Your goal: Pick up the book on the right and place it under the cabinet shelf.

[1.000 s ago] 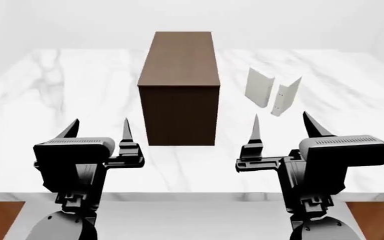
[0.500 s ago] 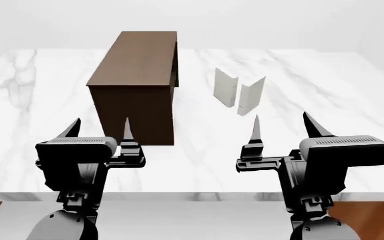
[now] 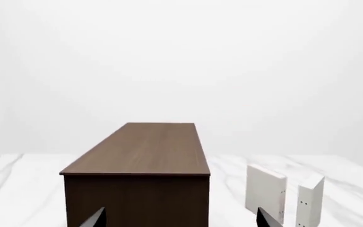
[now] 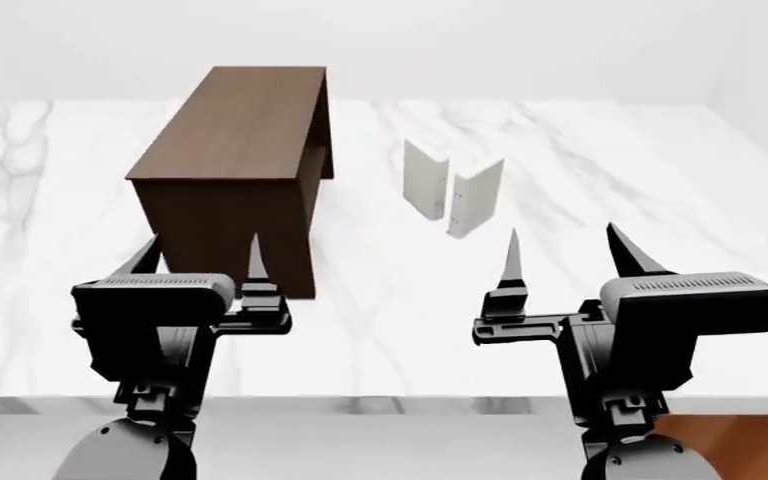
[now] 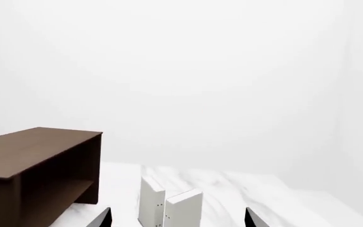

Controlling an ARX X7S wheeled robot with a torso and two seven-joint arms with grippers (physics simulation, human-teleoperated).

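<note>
My head camera looks down over my 2 arms and the marble table (image 4: 624, 160). My 2 wrist cameras face level ahead, sharing the cabinet (image 3: 137, 175) and 2 standing books (image 5: 168, 208).

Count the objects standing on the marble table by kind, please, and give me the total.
Books: 2, the thin white book on the right and a thicker greyish-white book beside it, both upright.
Cabinets: 1, the dark brown cabinet.
Total: 3 on the table.
</note>
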